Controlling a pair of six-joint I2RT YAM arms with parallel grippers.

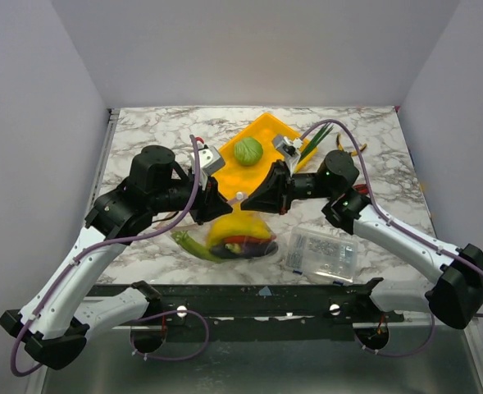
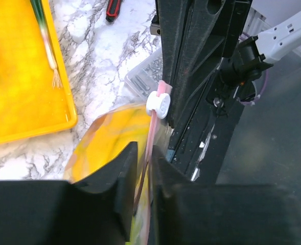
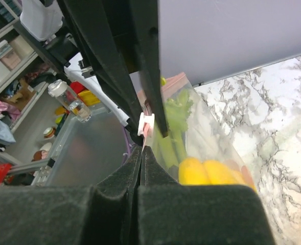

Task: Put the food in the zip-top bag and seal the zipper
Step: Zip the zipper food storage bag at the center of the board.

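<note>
Marble desk carried yellow tray at rear centre. Zip-top bag sat between both arms, near front edge, mouth lifted. Clear parts box lay just right of bag. Right gripper was pressed together on zipper. Left gripper stood slightly apart, straddling the same strip. Bananas and green stalks were inside bag. Green leafy piece and leek lay on tray. White slider sat on zipper between grippers.
</note>
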